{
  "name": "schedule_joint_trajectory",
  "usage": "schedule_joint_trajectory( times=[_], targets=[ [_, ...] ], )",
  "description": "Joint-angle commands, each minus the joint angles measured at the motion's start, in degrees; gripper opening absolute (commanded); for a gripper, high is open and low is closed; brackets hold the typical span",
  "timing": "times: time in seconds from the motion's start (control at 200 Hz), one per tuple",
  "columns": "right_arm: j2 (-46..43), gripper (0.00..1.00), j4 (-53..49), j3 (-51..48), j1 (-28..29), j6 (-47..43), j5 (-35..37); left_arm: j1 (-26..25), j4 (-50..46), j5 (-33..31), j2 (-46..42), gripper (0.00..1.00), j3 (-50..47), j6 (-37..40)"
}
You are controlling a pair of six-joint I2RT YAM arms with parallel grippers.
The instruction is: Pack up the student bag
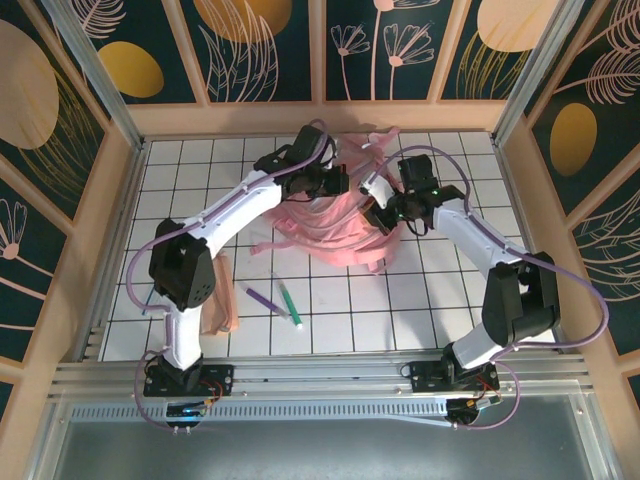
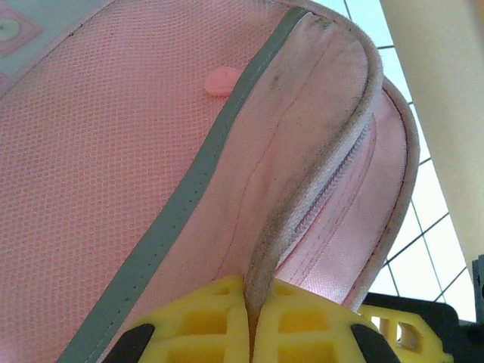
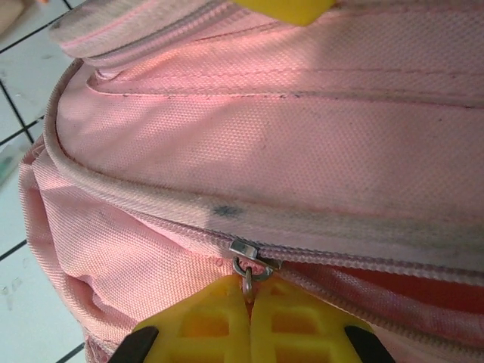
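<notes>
The left fingers (image 2: 200,321) were pinched shut on a raised seam of the pink backpack (image 2: 113,151), just beside its zipper. The right fingers (image 3: 208,321) were closed on the small metal zipper pull (image 3: 248,266). The backpack lay crumpled at the far middle of the tabletop (image 1: 330,320), between both arms. Nearer and to the left lay a purple pen (image 1: 263,298), a green pen (image 1: 289,303) and a peach pouch (image 1: 222,298).
</notes>
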Motion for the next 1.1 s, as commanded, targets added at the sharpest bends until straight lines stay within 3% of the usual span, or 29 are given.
schedule_joint_trajectory(
  times=[0.0,0.155,0.275,0.415,0.686,0.861,1.096],
  targets=[
    [-4.3,0.00,-3.5,-2.2,0.6,-3.0,-2.0,0.0,9.6,-4.4,-6.0,0.00,0.5,-8.0],
    [-6.5,0.00,-1.8,-4.8,1.5,-4.7,-2.6,0.0,11.0,-5.4,-5.4,0.00,0.3,-12.6],
    [-5.9,0.00,-4.5,-4.1,4.0,-7.9,1.8,-0.2,14.5,-6.1,-4.5,0.00,-0.2,-17.2],
    [-4.4,0.00,-10.6,-2.4,8.0,-13.0,9.1,-0.6,12.1,-12.1,-2.5,0.00,3.2,-18.9],
    [-4.2,0.00,-6.7,-1.5,10.5,-5.3,-4.7,-1.9,18.0,-14.0,-2.1,0.00,1.2,-28.1],
    [-2.9,0.00,-2.6,-3.3,11.1,1.5,-3.7,-1.9,21.8,-19.7,-4.8,0.00,-2.3,-33.4],
    [-2.5,0.00,-4.5,-5.4,10.6,-0.4,3.6,-1.9,26.5,-25.0,-5.8,0.00,-1.5,-33.8]
  ],
)
